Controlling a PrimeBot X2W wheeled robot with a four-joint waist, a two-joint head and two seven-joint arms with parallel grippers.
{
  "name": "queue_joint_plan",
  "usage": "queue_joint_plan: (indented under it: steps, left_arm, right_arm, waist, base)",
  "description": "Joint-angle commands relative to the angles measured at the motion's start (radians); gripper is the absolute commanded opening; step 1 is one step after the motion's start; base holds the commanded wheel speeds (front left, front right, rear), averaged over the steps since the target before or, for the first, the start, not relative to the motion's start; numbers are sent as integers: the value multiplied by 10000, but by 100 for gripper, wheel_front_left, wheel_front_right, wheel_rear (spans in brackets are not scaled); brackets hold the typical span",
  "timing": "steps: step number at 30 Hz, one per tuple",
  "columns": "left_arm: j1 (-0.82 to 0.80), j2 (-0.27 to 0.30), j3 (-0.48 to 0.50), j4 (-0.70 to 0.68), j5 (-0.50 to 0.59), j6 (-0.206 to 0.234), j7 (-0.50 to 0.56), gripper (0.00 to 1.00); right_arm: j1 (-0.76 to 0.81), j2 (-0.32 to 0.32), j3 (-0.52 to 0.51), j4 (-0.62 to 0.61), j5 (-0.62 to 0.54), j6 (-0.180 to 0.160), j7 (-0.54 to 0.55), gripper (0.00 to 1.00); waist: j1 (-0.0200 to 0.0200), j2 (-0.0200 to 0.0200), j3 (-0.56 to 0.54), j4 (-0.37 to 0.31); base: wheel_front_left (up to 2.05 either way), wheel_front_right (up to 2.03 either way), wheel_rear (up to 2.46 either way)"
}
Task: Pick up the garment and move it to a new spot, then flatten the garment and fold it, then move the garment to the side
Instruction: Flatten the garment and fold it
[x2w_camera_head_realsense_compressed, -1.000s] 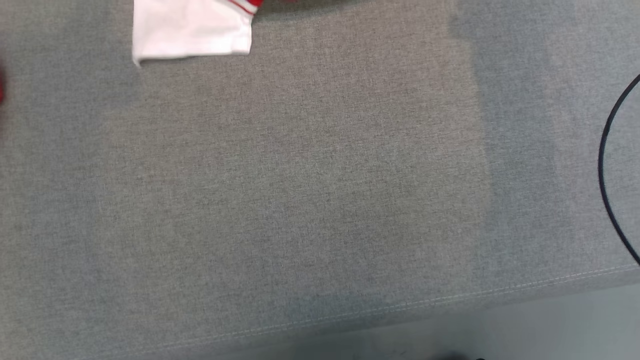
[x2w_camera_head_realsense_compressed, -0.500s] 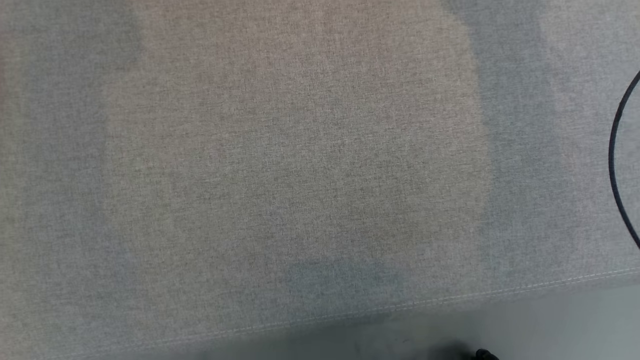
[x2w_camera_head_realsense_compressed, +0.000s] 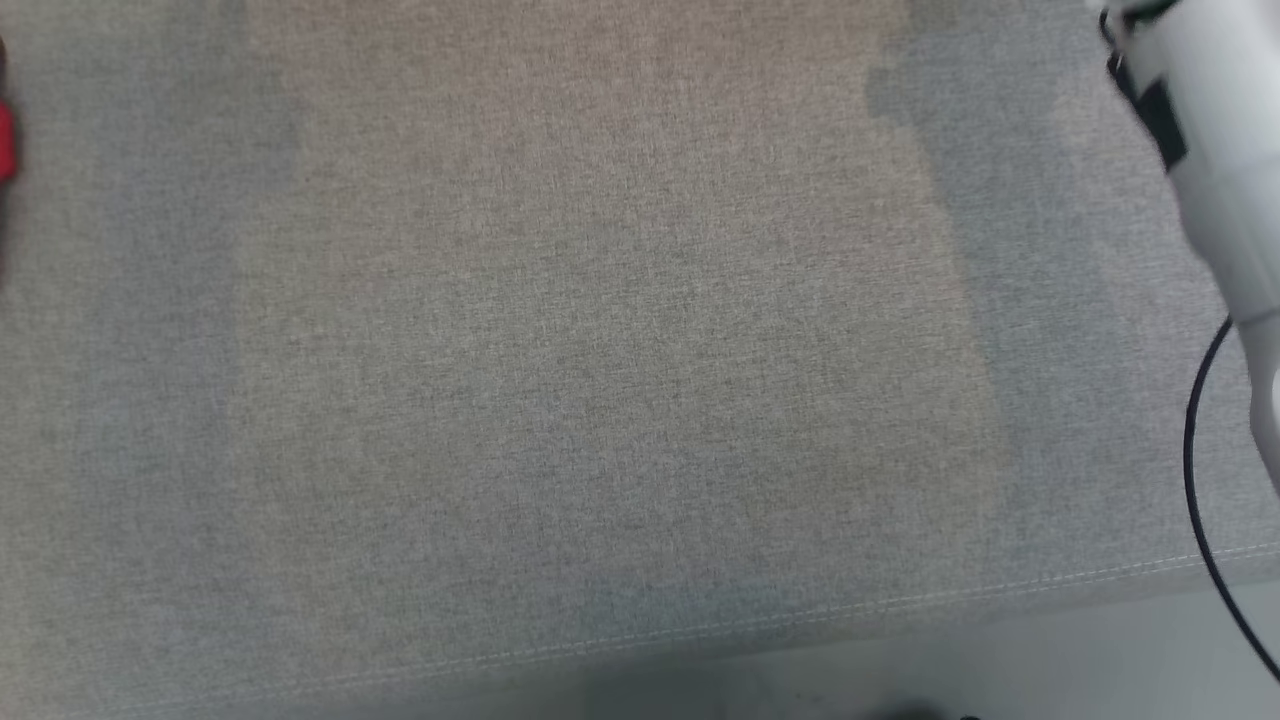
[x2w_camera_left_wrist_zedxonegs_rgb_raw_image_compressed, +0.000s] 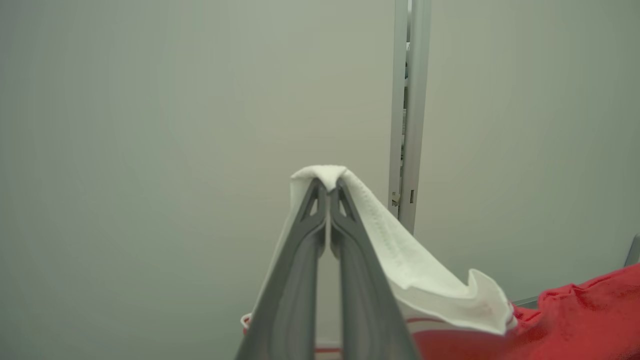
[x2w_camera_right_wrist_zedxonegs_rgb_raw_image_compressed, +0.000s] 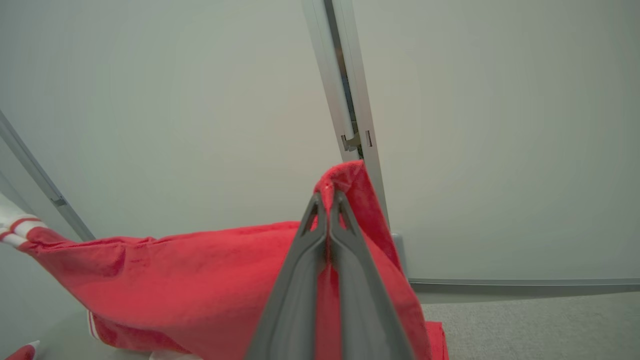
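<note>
My left end effector (x2w_camera_left_wrist_zedxonegs_rgb_raw_image_compressed: 327, 189) is clamped on the white hem of the garment (x2w_camera_right_wrist_zedxonegs_rgb_raw_image_compressed: 200, 280), and my right end effector (x2w_camera_right_wrist_zedxonegs_rgb_raw_image_compressed: 327, 200) on its red edge. It hangs stretched between them before a pale wall (x2w_camera_right_wrist_zedxonegs_rgb_raw_image_compressed: 500, 125).

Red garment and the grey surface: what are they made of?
The red garment looks like soft, matte, slightly fuzzy knit cloth that sags in folds; its white trim shows a stitched hem. Maybe cotton, unsure. The grey surface looks like matte woven upholstery fabric: fine crosshatch weave and a sewn seam at its edge.
</note>
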Motion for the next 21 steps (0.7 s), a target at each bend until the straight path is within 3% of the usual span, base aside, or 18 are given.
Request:
queue_joint_plan:
  steps: [1, 10, 16, 21]
  left_arm:
    - [618, 163, 89, -310, 186, 42, -27, 0]
    - [4655, 383, 1503, -2750, 71, 532, -30, 0]
    - [8267, 142, 2535, -5016, 300, 997, -31, 0]
    - [10626, -338, 3334, -6270, 319, 1100, -32, 0]
  right_arm:
    - [516, -177, 305, -237, 219, 0, -33, 0]
    - [3154, -995, 1323, -1823, 1923, 0, -33, 0]
    - [5798, -1453, 1555, -3218, 2685, 0, -33, 0]
    - [7468, -1560, 1326, -4060, 2677, 0, -33, 0]
  waist:
    - [-1, 0, -434, -21]
    - [-1, 0, -1727, -149]
    - [-1, 0, -2750, -193]
    - [-1, 0, -3227, -248]
  base:
    - [0, 0, 0]
    - [0, 0, 0]
    - [0, 0, 0]
    - [0, 0, 0]
